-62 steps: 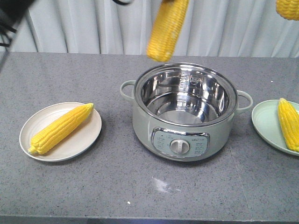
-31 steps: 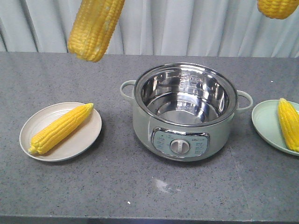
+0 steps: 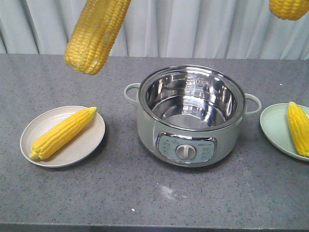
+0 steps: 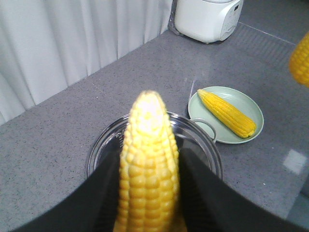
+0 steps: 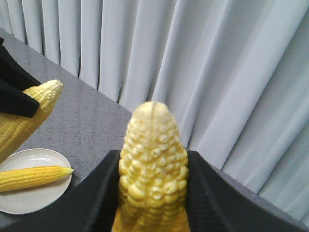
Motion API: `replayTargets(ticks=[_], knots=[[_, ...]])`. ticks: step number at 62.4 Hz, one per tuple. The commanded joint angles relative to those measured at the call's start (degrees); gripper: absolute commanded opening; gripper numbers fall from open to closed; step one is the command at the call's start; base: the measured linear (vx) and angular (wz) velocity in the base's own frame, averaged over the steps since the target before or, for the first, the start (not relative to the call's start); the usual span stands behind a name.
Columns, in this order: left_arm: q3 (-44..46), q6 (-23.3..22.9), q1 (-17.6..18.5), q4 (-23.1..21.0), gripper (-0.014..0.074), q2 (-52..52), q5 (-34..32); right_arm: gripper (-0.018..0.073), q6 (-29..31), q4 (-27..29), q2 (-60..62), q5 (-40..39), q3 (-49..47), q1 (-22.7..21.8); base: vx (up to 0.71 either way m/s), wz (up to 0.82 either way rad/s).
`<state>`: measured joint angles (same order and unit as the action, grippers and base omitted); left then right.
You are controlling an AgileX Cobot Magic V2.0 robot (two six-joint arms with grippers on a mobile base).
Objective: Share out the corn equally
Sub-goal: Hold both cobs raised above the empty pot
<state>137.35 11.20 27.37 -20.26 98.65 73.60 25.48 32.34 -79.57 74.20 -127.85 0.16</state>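
A pale green electric pot (image 3: 147, 128) with a polished steel bowl and a front control knob (image 3: 185, 152) stands mid-way along the grey speckled worktop (image 3: 145, 198). A beige plate (image 3: 88, 141) lies to its left and a green plate (image 3: 274, 126) to its right. A white pleated curtain (image 3: 193, 26) hangs behind. A white rice cooker (image 4: 207, 17) stands on a far corner.

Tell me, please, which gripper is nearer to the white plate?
Left. The left gripper holds a cob up on the white plate's side of the pot; the right gripper holds its cob across the pot, on the green plate's side.
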Motion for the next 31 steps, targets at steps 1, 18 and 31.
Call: replayTargets(ticks=[1, 18, 31], knots=[[1.5, -0.6, 0.2, -1.1, -0.0008, -2.5, -1.9, -0.0004, 0.1, 0.9, 1.2, -0.3, -1.1, -0.2, 0.0, 0.0], [1.5, -0.6, 0.2, -1.1, -0.0008, -2.5, -1.9, -0.0004, 0.1, 0.9, 1.2, -0.3, -1.1, -0.2, 0.0, 0.0], [1.5, -0.6, 0.2, -1.1, -0.0008, -2.5, -1.9, -0.0004, 0.1, 0.9, 1.2, -0.3, -1.1, -0.2, 0.0, 0.0]])
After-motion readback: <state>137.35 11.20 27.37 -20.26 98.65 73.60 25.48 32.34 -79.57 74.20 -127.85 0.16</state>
